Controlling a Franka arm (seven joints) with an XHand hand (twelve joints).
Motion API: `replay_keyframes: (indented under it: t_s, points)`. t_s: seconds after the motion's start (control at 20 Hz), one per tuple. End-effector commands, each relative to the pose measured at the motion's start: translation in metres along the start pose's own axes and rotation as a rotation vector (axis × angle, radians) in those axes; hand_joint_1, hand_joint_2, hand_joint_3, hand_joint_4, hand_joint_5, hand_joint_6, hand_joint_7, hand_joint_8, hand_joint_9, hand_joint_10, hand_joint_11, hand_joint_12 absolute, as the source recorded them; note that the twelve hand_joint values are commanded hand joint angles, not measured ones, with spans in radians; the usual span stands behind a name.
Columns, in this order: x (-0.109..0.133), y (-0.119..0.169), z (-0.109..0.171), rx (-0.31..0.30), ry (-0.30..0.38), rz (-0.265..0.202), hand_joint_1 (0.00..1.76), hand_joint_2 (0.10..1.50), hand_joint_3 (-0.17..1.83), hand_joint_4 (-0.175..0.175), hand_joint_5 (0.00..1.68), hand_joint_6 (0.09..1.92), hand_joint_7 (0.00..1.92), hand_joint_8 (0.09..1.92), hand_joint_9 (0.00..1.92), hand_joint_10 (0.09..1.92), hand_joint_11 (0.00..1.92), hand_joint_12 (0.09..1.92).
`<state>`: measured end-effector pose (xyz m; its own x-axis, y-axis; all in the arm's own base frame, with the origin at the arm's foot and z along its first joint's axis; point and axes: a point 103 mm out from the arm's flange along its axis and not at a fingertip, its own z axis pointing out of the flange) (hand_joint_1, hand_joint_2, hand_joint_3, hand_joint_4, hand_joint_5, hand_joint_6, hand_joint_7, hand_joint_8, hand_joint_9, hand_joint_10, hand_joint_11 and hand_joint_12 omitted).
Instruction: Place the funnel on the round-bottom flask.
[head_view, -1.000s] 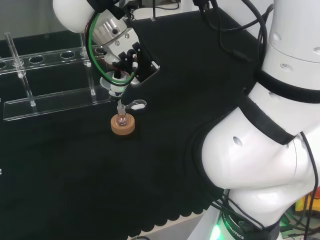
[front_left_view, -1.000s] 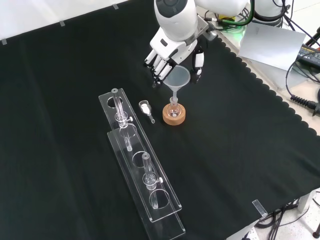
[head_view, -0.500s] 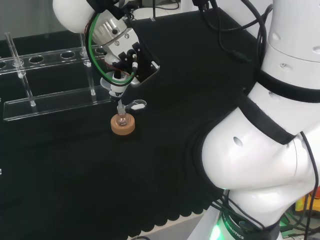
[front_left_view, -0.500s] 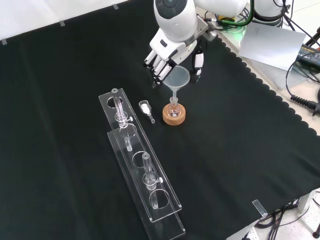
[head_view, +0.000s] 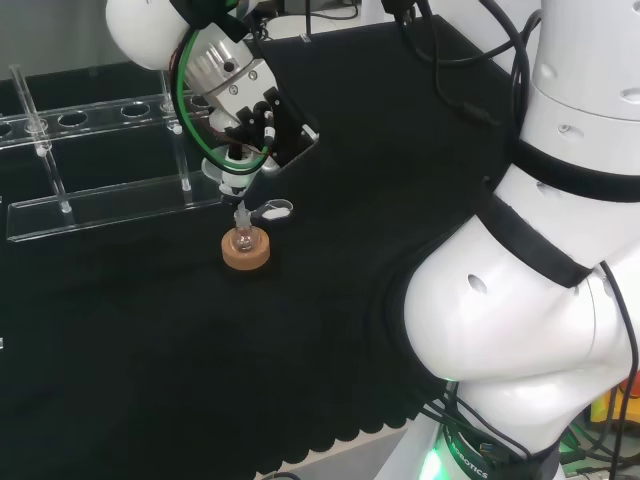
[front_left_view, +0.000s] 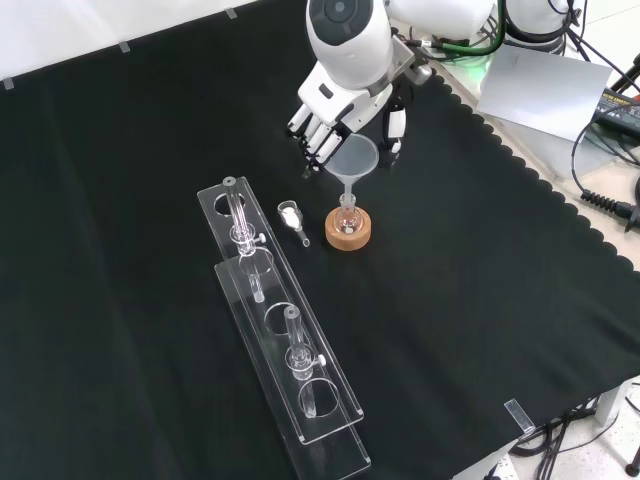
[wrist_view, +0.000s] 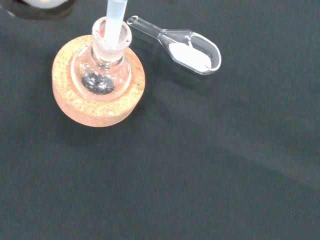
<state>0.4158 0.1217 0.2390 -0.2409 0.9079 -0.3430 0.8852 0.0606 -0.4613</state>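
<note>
You have one funnel (front_left_view: 354, 160) on the bench, its stem down in the neck of the one round-bottom flask (wrist_view: 102, 70), which sits in a single cork ring (front_left_view: 348, 229). The hand (front_left_view: 340, 115) hangs just above and behind the funnel's cone in the front view, fingers spread and clear of the rim. One small glass scoop (wrist_view: 186, 48) holding white powder lies beside the ring. To its left in the front view stands one clear tube rack (front_left_view: 285, 330) with two tubes.
</note>
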Motion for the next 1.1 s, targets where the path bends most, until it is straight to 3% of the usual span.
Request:
replay_keyframes:
  t_s: [0.05, 1.1]
  points:
    - [0.0, 0.001, 0.001, -0.001, -0.005, -0.002, 0.72, 0.75, 0.49, -0.043, 0.53, 0.09, 0.47, 0.68, 0.66, 0.56, 0.24, 1.37]
    - [0.007, 0.01, 0.013, 0.017, -0.008, -0.014, 0.72, 0.75, 0.49, -0.044, 0.53, 0.09, 0.44, 0.69, 0.65, 0.56, 0.24, 1.37]
